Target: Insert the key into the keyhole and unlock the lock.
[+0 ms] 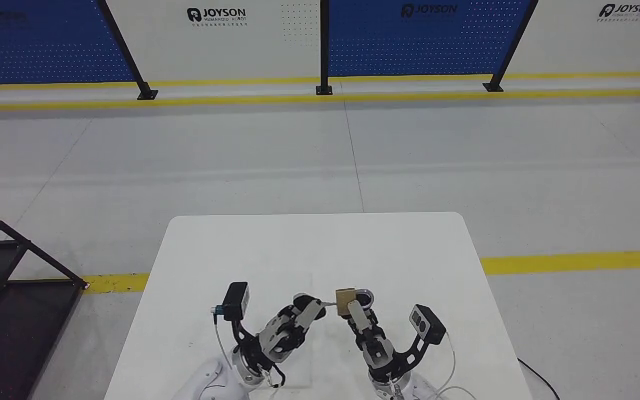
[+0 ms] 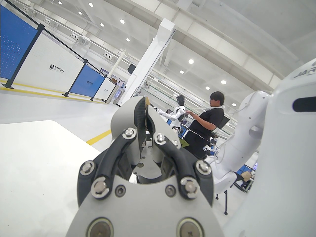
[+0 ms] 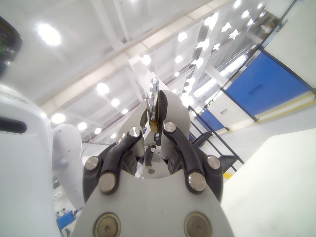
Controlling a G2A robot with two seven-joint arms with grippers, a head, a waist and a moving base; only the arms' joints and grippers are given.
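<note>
Table's (image 1: pixel 300 250) near half: left tool (image 2: pixel 146 108) pinches key (image 2: pixel 147 99), right tool (image 3: pixel 158 110) lock (image 3: pixel 153 97).

White counter (image 1: pixel 310 250), rounded far corners, smooth plain top. Stood on pale grey floor (image 1: pixel 350 150). Yellow floor line (image 1: pixel 560 264) ran out past counter on both sides. Black rack (image 1: pixel 30 265) stood just beside counter's left edge.

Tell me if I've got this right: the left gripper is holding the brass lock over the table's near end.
Not right. It is the right gripper, not the left, that holds the brass lock over the table's near end. The right wrist view shows the lock clamped in that gripper.
</note>
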